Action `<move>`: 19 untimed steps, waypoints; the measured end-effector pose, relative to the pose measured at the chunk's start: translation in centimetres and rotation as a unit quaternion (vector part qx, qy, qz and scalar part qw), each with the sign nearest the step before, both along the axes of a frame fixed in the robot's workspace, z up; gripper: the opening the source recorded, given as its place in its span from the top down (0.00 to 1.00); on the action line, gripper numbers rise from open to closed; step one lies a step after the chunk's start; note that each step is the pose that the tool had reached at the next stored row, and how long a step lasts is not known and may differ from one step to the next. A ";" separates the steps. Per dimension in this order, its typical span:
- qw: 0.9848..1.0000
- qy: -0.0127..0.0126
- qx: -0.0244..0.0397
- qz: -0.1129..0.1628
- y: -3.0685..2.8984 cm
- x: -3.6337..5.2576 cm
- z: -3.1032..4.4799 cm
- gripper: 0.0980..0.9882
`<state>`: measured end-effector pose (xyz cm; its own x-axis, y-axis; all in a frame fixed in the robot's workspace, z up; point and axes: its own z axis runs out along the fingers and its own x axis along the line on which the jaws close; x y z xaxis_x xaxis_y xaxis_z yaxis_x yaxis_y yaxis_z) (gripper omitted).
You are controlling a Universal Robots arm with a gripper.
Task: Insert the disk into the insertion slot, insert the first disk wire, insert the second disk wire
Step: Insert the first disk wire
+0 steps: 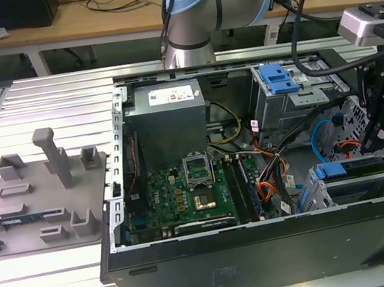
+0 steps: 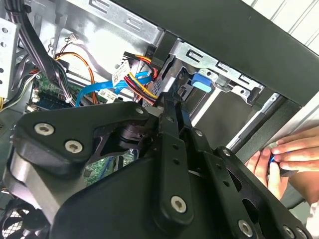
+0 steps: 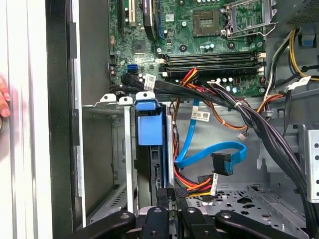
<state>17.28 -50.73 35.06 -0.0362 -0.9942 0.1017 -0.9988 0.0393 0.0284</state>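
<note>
Gripper (image 2: 168,107): black linkage body close to the lens. Fingers drawn nearly together, apparently pinching the black plug (image 3: 180,190) of a red, yellow and black wire bundle (image 3: 199,185).

Disk (image 3: 149,130): blue-framed carrier seated in the insertion slot (image 3: 128,164), a grey sheet-metal cage at the case's edge. It lies directly ahead of the fingertips. Its long axis runs away from them toward the motherboard (image 3: 199,45), blue handle at the far end, so the gripper stands at the near end.

Blue data cable (image 3: 209,149): loose loop beside the cage. Its black angled plug (image 3: 222,163) hangs apart from the disk and looks unconnected.

Person's hand (image 2: 286,159): is out beyond the edge of the computer case (image 1: 269,248), well apart from the fingertips.
</note>
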 end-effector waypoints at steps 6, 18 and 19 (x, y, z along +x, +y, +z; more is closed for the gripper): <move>1.000 0.001 0.000 0.000 -0.06 0.15 0.00 0.93; 1.000 0.011 0.000 -0.004 -0.41 0.50 0.00 0.93; 1.000 0.011 0.000 -0.004 -0.41 0.51 0.00 0.93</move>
